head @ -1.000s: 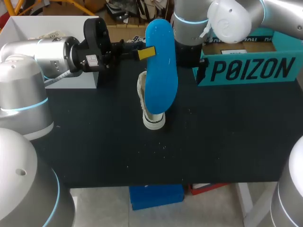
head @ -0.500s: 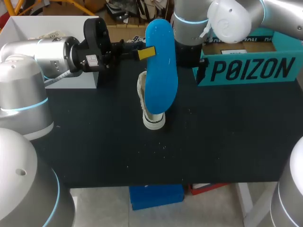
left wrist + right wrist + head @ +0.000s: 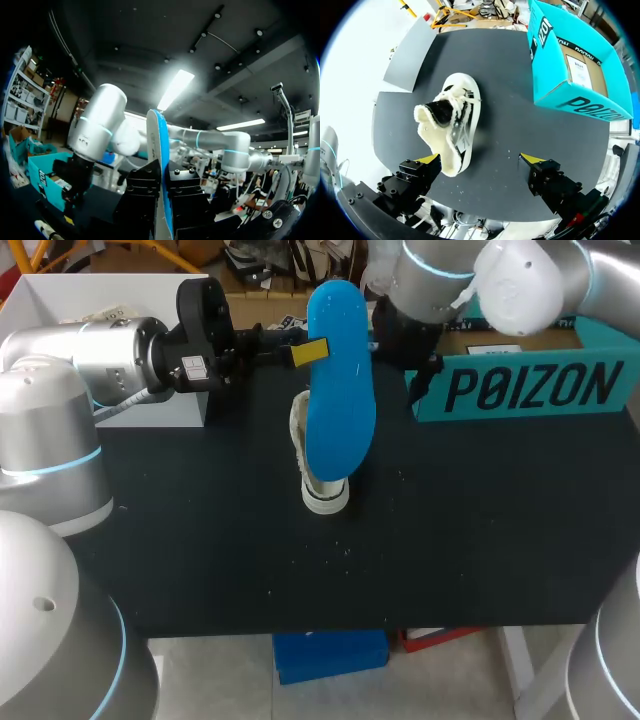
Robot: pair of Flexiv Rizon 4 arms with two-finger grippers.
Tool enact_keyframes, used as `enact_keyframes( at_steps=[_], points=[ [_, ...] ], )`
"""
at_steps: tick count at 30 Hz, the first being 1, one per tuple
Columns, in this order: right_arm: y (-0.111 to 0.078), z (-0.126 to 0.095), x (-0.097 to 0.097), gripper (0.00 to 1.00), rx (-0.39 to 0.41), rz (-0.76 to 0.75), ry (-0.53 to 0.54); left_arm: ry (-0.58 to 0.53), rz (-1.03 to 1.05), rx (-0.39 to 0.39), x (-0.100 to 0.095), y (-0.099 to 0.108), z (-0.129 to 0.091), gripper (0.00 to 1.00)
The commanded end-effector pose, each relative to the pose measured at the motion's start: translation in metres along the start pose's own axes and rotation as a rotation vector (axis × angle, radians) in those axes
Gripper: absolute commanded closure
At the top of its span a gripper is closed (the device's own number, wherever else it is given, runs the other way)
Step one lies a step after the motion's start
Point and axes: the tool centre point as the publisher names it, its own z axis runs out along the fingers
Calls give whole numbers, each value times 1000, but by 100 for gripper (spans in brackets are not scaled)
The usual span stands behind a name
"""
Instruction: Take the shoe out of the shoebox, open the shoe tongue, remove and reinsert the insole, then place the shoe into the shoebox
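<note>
A blue insole (image 3: 340, 410) hangs upright above the table, its edge clamped between the fingers of my left gripper (image 3: 308, 352), which comes in from the left and is shut on it. In the left wrist view the insole (image 3: 156, 150) stands edge-on between the black fingers. Below it a white shoe (image 3: 318, 485) with a fleecy lining lies on the black table. In the right wrist view my right gripper (image 3: 480, 159) hovers high over the shoe (image 3: 452, 122), open wide and empty. The teal shoebox (image 3: 530, 380) stands open at the back right.
A white box (image 3: 100, 295) sits at the back left behind my left arm. My right arm (image 3: 440, 280) hangs over the near corner of the shoebox (image 3: 575, 65). Bare black tabletop (image 3: 480, 530) stretches in front of and to the right of the shoe.
My right arm has shifted up and to the right, toward the shoebox. The left arm, the insole and the shoe have kept still.
</note>
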Motion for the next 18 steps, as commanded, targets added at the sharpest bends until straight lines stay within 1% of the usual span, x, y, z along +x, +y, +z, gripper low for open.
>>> enact_keyframes(
  at_steps=[1,11,13,15,16,18],
  points=[
    [-14,-7,-17,0,-199,-10,546,-5,2,1,0,1,2,100],
    [-14,-7,-17,0,-199,-10,546,-5,2,1,0,1,2,100],
    [-15,-6,-18,0,-195,24,670,-5,2,1,0,1,2,100],
    [-14,-7,-17,0,-197,46,771,-5,2,1,0,1,2,100],
    [-14,-8,-15,0,-198,51,812,-5,2,1,0,1,2,100],
    [-13,-10,-14,0,-198,51,840,-5,2,1,0,1,2,100]
  ],
)
